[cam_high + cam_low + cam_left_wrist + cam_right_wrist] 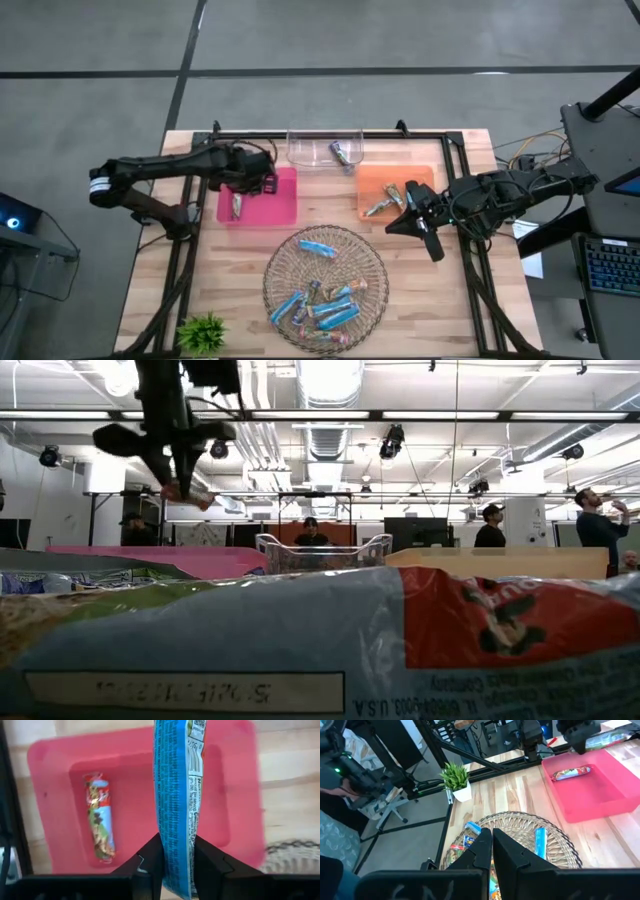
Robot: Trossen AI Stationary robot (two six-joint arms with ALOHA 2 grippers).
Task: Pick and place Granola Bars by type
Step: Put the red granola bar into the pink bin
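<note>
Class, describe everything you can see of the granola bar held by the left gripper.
The held granola bar has a shiny bright blue wrapper with small white print, a pale panel and an orange-red edge near one end. It is long, flat and looks like crinkly foil. The left gripper pinches one end between its dark fingers, so the bar sticks out beyond them, above the pink tray. It touches only the fingers; another bar lies in the tray.
</note>
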